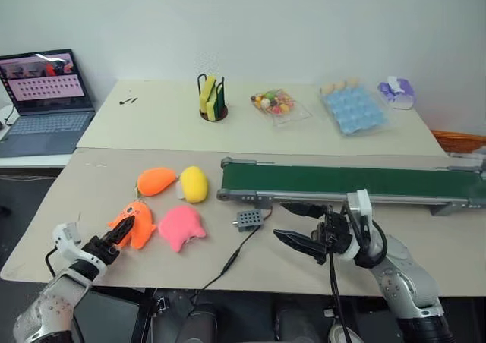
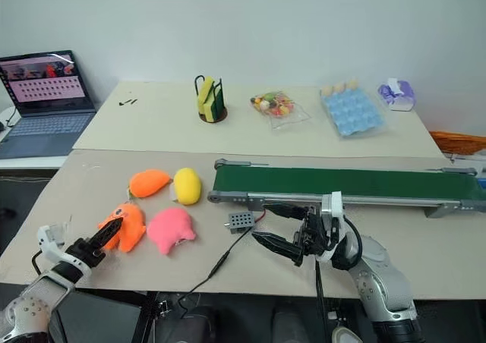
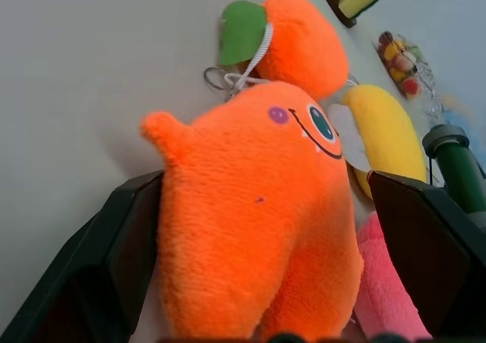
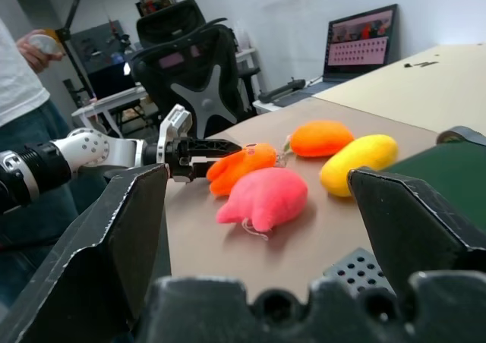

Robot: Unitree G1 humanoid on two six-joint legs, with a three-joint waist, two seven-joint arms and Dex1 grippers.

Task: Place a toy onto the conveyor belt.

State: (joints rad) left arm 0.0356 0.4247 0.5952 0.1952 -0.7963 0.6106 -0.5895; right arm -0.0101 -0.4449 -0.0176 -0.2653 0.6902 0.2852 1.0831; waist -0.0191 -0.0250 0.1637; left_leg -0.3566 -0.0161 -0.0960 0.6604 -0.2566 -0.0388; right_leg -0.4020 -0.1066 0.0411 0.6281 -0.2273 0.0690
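Left gripper [image 1: 121, 232] jaws spread wide either side of the toy [image 1: 134, 223], lying toward 1 o'clock, unclamped; right gripper [image 1: 298, 224] open, well apart.

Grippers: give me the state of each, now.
Left gripper: open, fingers either side of the toy, not closed on it.
Right gripper: open, empty.

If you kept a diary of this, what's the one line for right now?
left gripper: fingers open around toy | right gripper: open, holding nothing | conveyor belt: bare | toy on table
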